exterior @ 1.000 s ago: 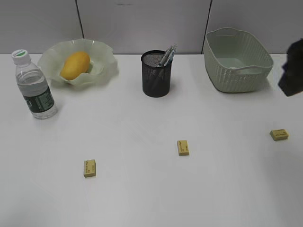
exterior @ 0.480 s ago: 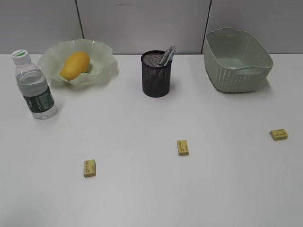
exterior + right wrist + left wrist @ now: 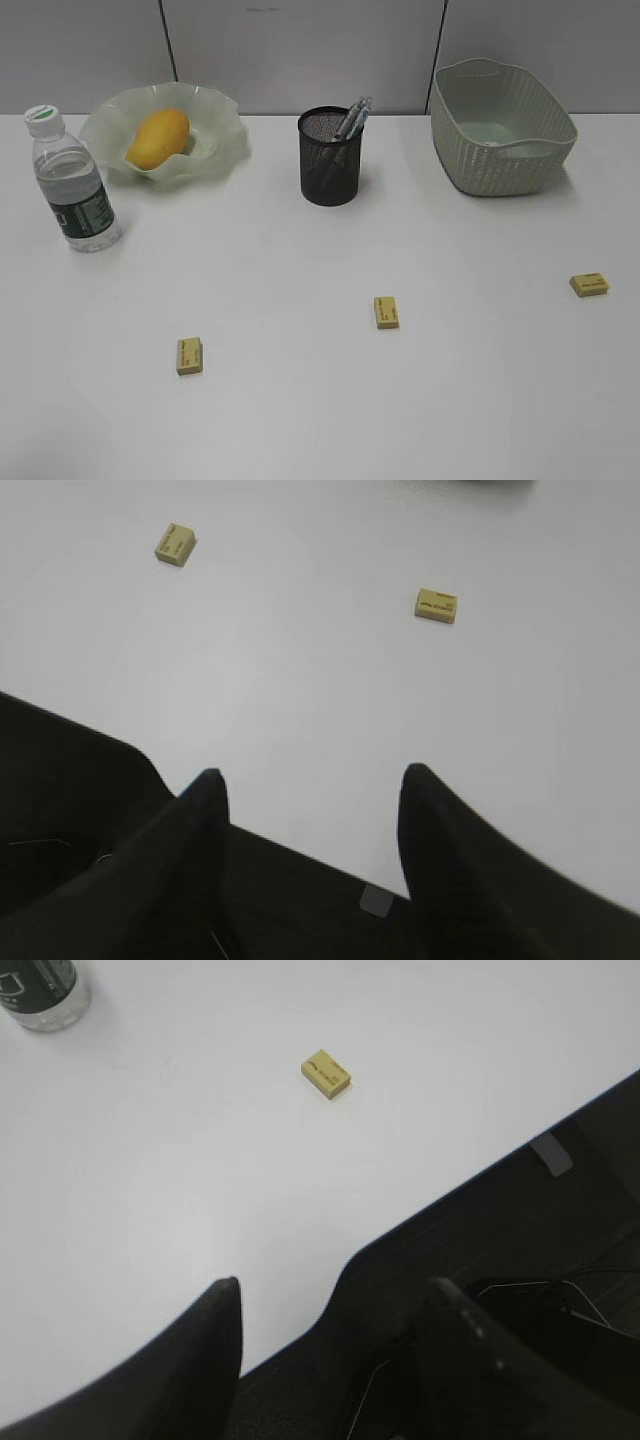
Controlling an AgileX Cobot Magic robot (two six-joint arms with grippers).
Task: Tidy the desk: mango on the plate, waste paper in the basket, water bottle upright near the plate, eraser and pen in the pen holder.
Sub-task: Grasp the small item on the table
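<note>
A: Where do the erasers lie?

B: Three small yellow blocks on the desk, well apart. The left eraser is toward the front, the middle eraser sits in front of the pen holder, and the right eraser is by the right edge, its long side running roughly left to right. The other two point their long sides roughly away from the viewer. Open desk surrounds each one.

A: And the containers?

B: The mango lies tilted in the plate at the back left. Pens lean right in the pen holder. The basket is at the back right; I cannot make out anything in it. The water bottle stands upright just in front of the plate's left side.

A: The arms?

B: The left pincer hangs released over the desk's front edge, nothing between its fingers. The right pincer likewise, spread and empty.
</note>
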